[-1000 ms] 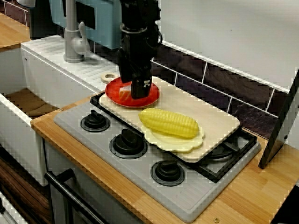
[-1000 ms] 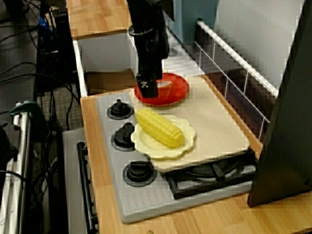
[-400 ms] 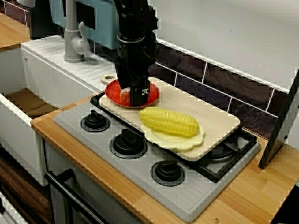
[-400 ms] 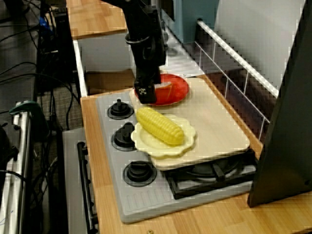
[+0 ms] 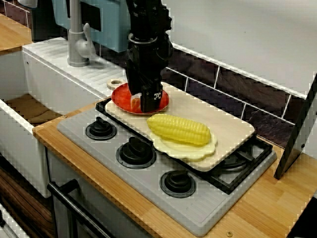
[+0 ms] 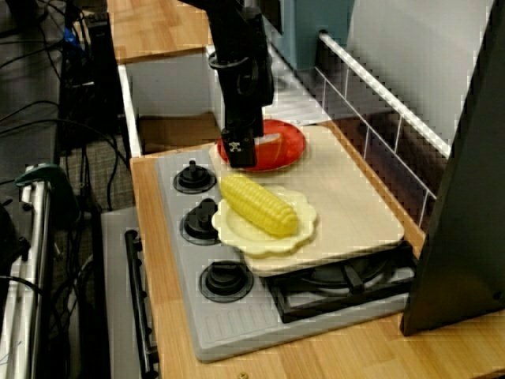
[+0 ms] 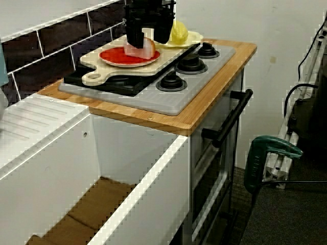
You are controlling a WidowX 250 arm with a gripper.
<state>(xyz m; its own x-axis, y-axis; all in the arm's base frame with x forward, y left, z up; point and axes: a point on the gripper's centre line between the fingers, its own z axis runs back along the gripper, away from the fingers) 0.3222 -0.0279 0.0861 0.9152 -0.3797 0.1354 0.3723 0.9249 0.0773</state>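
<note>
From the view at the front of the stove, the gripper (image 5: 147, 105) hangs straight down over a red plate (image 5: 119, 99) on the cutting board (image 5: 228, 129). Its body hides most of what lies under it. A corn cob (image 5: 179, 130) on a pale dish (image 5: 185, 152) sits just in front of the jaws and to their right, clear of them. How wide the jaws stand cannot be told from here.

From the view along the stove's end, a pale piece (image 6: 270, 142) with a reddish edge shows on the plate (image 6: 293, 144), just behind the gripper (image 6: 241, 154). The corn (image 6: 256, 207) lies below the jaws in this picture, near them but not touching.

The low view from the sink side is the most useful. The gripper (image 7: 148, 41) has its jaws spread, the left finger in line with the piece (image 7: 139, 50). The piece rests on the plate (image 7: 115, 57) and shows on both sides of that finger. I cannot tell whether the pads touch it, and nothing looks clamped. The corn (image 7: 179, 31) is beyond the jaws.

To my eye, a good grip here depends on three things:
- **Centring:** the piece seems to sit in line with the left finger, so the jaws should be centred over it before closing.
- **Depth:** the tips should go low enough to catch its flanks without pressing on the plate.
- **Closing:** the jaws should close gently. The piece looks small and soft-edged, and the plate could skid on the board (image 7: 92, 76) if nudged sideways.
</note>
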